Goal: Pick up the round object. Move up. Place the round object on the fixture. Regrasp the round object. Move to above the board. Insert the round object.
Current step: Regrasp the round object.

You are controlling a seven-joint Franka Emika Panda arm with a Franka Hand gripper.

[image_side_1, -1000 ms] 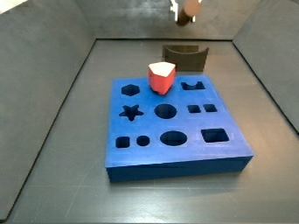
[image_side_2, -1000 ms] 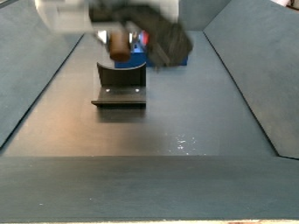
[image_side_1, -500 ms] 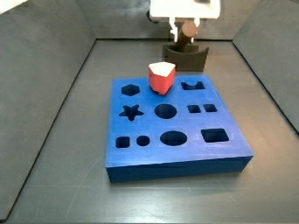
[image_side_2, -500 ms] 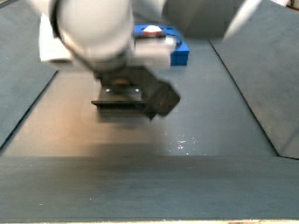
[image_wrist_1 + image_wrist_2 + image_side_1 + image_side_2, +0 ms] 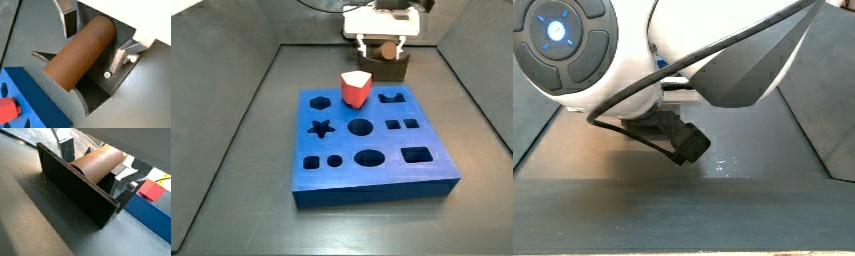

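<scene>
The end effector point(image 5: 93, 37) has come down from its raised position a second ago and now sits at the fixture point(image 5: 77, 187), its fingers point(image 5: 66, 149) standing either side of the peg point(image 5: 81, 52). The peg lies in the fixture's notch; the pads have released it. Placement appears done, regrasp pending.

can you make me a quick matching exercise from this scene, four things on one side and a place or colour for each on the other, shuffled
Things:
1. round object
2. fixture
3. board
4. red-and-white block

Places or colours:
a. blue, with shaped cut-outs
b. brown, lying between the end effector fingers at the fixture
c. standing on the board's far edge
d. dark, beyond the board, under the end effector

Pairs: 1-b, 2-d, 3-a, 4-c
</scene>
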